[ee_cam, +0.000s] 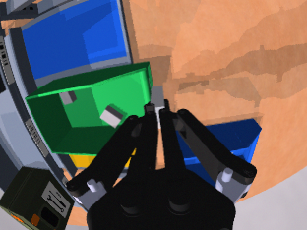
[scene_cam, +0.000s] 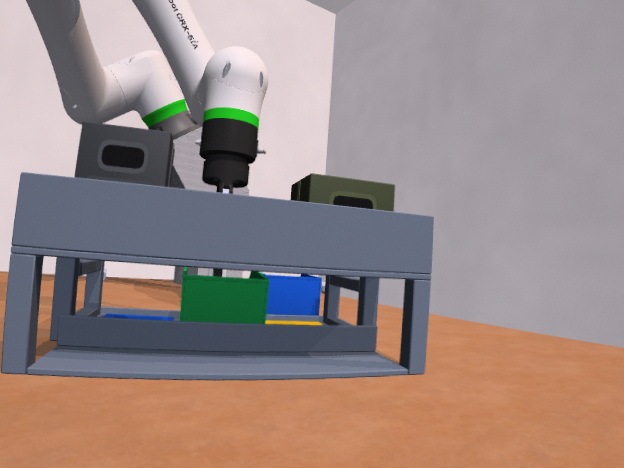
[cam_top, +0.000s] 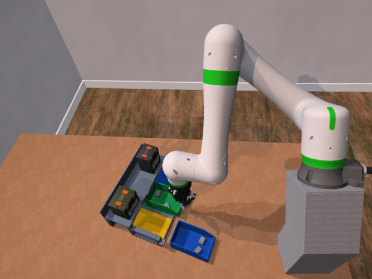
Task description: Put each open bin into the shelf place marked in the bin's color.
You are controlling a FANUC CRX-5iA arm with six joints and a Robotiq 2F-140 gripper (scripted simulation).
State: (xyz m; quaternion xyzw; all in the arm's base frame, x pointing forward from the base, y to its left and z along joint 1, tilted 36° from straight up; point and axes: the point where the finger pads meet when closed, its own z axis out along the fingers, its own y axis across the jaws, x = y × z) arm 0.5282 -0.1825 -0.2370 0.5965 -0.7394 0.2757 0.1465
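Note:
The green bin (cam_top: 161, 200) sits in the middle place of the grey shelf (cam_top: 136, 195), with small grey parts inside; it also shows in the rear view (scene_cam: 223, 298) and the wrist view (ee_cam: 92, 113). My gripper (cam_top: 185, 205) is shut with nothing between the fingers, its tips (ee_cam: 157, 108) right at the outside of the green bin's front wall. The blue bin (cam_top: 192, 241) stands on the table in front of the shelf, two grey parts in it; it also shows in the wrist view (ee_cam: 221, 144). The blue-marked place (cam_top: 161, 177) next to the green bin holds nothing.
A yellow-marked place (cam_top: 152, 222) lies on the green bin's other side. A black box (cam_top: 148, 157) and an olive box (cam_top: 123, 201) stand on the shelf's top board. The robot's grey pedestal (cam_top: 321, 226) is at the right.

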